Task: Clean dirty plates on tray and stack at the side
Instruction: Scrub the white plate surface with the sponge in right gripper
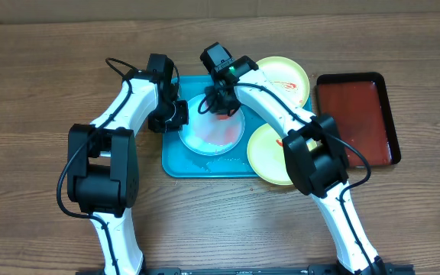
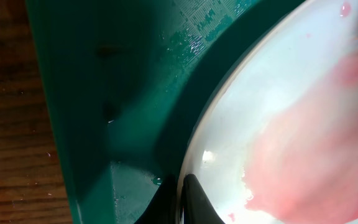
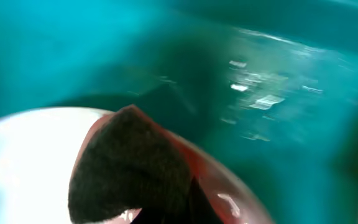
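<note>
The pale blue-white plate (image 1: 212,136) lies in the turquoise tray (image 1: 176,164), smeared pink-red with sauce. My left gripper (image 1: 180,114) is shut on its left rim; in the left wrist view the fingers (image 2: 182,200) pinch the plate's edge (image 2: 278,106) over the tray floor (image 2: 135,81). My right gripper (image 1: 221,105) is shut on a dark sponge (image 3: 129,168) and presses it on the plate's far side (image 3: 23,162), with red sauce at the rim. One yellow-green plate (image 1: 285,76) sits at the tray's back right, with red smears. Another (image 1: 270,156) overlaps the tray's front right.
A smaller dark red tray with a black rim (image 1: 357,118) lies on the wooden table to the right. The turquoise tray floor (image 3: 260,81) is wet with droplets. Both arms crowd over the tray's back half.
</note>
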### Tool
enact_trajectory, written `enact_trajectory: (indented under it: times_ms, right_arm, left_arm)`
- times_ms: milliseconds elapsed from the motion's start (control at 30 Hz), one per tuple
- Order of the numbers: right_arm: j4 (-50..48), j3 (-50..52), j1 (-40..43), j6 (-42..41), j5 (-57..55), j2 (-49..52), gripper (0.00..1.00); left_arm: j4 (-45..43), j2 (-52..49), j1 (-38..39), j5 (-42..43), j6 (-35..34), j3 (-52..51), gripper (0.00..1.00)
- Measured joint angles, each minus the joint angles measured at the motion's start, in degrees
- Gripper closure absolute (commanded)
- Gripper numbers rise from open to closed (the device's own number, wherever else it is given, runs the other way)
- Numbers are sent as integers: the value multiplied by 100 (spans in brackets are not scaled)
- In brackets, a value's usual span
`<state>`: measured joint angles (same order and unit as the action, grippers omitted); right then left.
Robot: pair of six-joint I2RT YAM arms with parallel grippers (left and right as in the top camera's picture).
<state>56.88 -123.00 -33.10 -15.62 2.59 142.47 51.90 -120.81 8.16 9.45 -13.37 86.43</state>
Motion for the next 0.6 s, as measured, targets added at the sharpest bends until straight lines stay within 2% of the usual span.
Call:
enact_trajectory:
  times_ms: [167, 333, 600]
  right_arm:
    - [72, 0, -46, 44, 765, 33, 96]
    - [841, -39, -199, 66, 1176, 33, 96]
    - [1967, -76, -216, 22, 721, -4, 96]
  left_arm:
    - [0, 0, 0, 0, 0, 0, 96]
    - [81, 0, 0, -15, 4, -2, 95]
    - [85, 0, 2, 17, 4, -4, 96]
